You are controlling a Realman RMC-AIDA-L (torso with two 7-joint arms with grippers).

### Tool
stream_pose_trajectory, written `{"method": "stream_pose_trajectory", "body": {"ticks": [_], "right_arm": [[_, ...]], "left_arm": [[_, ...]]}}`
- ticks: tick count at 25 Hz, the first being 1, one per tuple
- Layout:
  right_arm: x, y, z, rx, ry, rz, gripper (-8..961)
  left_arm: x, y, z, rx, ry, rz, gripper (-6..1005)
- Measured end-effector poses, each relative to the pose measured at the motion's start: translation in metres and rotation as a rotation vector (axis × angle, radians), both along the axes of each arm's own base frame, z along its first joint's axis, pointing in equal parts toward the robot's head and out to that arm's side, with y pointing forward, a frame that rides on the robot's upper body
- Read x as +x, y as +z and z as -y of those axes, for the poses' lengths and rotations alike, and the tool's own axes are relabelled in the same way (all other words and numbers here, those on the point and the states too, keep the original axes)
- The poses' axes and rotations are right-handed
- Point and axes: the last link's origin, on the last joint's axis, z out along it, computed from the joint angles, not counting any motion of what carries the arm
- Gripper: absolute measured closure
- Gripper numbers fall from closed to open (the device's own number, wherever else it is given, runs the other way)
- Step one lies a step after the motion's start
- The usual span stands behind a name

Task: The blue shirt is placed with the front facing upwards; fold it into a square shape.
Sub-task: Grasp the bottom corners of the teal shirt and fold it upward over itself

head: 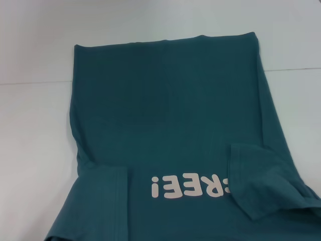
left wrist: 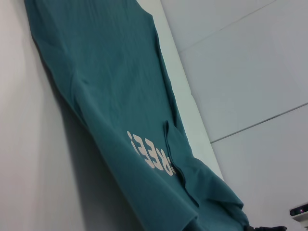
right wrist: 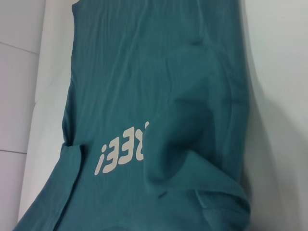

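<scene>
The blue shirt (head: 165, 110) lies flat on the white table, hem at the far side, chest near me. Both sleeves are folded inward onto the body: one flap at the lower left (head: 103, 193), one at the lower right (head: 263, 178). The cream "FREE!" print (head: 190, 187) shows between them, its first letter covered by the right flap. The shirt also shows in the left wrist view (left wrist: 110, 96) and the right wrist view (right wrist: 144, 86). The neck and tag are out of view. A dark gripper tip shows at the bottom right of the left wrist view, and another at the lower left of the head view.
The white table (head: 35, 125) extends on both sides of the shirt and beyond its far hem. A thin seam line (head: 35, 83) crosses the table surface. Pale floor tiles (left wrist: 250, 72) lie beyond the table edge in the left wrist view.
</scene>
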Motion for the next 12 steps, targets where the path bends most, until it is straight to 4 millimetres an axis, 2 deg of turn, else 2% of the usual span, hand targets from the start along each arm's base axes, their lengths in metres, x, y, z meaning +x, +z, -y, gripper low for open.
{"method": "stream_pose_trajectory", "body": {"ticks": [12], "right_arm": [[0.0004,0.0080,0.0086,0.029,0.010,-0.018,823]], "left_arm": [[0.0020,-0.0030,-0.0064,-0.001,-0.009,0.007,948]]}}
